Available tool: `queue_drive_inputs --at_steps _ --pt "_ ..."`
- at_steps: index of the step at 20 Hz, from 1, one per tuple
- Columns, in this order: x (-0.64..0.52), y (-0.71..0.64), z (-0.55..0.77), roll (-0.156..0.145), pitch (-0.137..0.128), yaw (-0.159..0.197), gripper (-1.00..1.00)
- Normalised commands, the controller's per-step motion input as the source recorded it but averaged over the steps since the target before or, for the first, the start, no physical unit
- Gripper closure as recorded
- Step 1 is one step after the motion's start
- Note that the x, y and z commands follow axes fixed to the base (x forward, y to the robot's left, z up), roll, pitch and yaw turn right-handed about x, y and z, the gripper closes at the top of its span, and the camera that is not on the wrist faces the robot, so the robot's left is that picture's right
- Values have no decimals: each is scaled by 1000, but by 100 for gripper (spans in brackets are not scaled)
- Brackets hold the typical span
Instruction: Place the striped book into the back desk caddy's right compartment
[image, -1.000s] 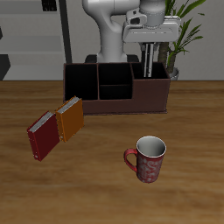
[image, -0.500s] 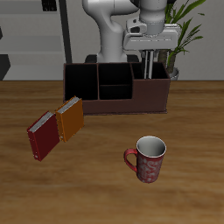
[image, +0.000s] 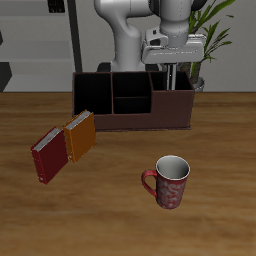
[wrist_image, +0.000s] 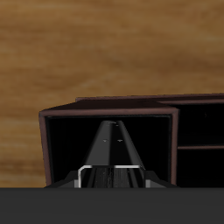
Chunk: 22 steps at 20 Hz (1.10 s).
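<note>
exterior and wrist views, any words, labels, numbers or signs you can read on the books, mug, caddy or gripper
None: no text can be read in either view.
dark red book: plain cover, no lettering.
orange book: plain cover, no lettering.
mug: a mottled red pattern, no words.
back desk caddy: bare dark brown walls.
gripper: no marking shows.
striped book: seen edge-on in the wrist view, cover not visible.

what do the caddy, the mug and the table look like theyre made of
The back desk caddy looks like dark-brown stained wood or board, matte with flat panels. The mug looks like glazed ceramic, red-patterned with a pale inside. The table shows brown wood grain, faintly satin.
</note>
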Motion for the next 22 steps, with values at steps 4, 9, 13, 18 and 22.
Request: queue_drive_inputs --at_steps 4,9,13,18,22 --pt "-5 99 -272 24 32 6 100" --pt "9 81 -227 16 34 8 100" --pt "45 -25 -168 -5 17 -2 100" --pt "27 -43 -204 -7 32 -2 100" --pt "38 -88 -173 -10 36 -16 100"
